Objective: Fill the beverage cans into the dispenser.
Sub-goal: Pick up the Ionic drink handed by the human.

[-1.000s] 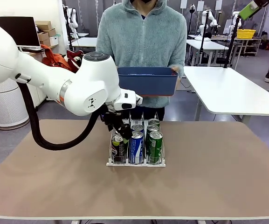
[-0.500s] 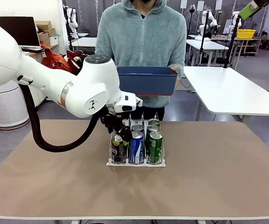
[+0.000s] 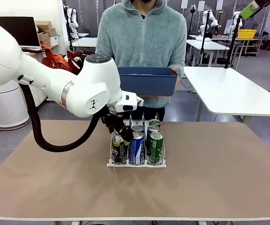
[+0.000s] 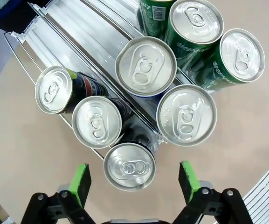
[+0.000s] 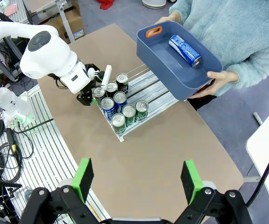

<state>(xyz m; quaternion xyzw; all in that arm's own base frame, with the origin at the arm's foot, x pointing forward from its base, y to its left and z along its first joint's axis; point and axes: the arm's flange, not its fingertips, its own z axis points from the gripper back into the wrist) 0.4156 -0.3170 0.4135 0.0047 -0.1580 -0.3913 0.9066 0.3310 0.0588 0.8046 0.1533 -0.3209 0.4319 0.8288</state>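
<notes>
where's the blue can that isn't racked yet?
Right wrist view: the blue can lies on its side inside the dark-blue bin the person holds at the table's far side, beyond the dispenser.

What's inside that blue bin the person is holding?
One blue can lies on its side in the bin. From the front, the bin's near wall hides its inside.

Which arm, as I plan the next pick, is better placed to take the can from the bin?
Probably left: the open left end effector hangs over the dispenser, close to the bin holding the can; the right end effector is high, farther off.
</notes>
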